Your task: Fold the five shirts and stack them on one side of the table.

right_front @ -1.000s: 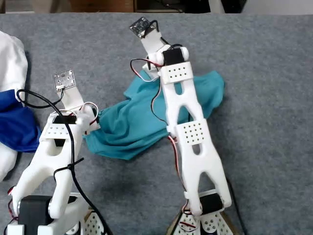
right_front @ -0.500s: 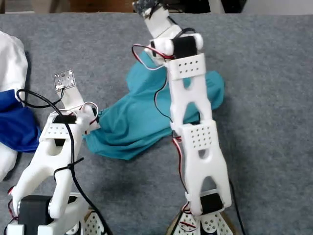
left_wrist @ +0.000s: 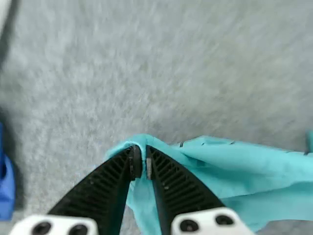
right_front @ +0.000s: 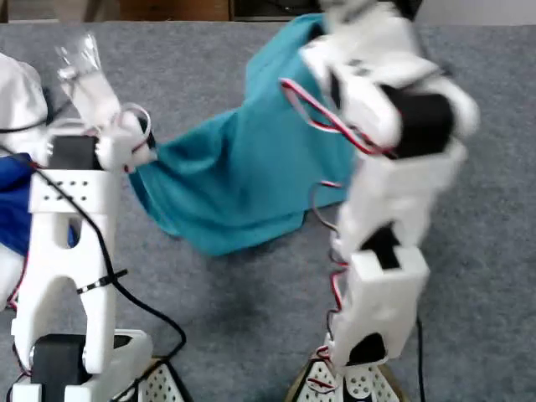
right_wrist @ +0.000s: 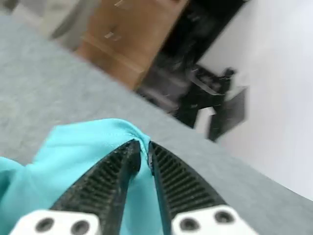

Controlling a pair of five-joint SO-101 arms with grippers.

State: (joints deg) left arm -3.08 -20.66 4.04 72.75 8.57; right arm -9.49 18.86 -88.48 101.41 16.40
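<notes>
High view: arms just rose; left gripper [left_wrist: 141, 159], right gripper [right_wrist: 144, 151] each pinching teal shirt [right_front: 243, 180], stretched up for laying flat.

The right arm [right_front: 394, 167] has swung up and toward the far edge of the table [right_front: 469, 251] and now looms much closer to the overhead camera. Its gripper [right_wrist: 143, 154] has carried one corner of the teal shirt [right_front: 243, 176] along. The left arm [right_front: 71, 209] has risen as well, its gripper [left_wrist: 141, 164] drawing another corner out to the left. The shirt lay crumpled beneath the right arm a second ago — now it hangs stretched as a sheet between the two grippers.
</notes>
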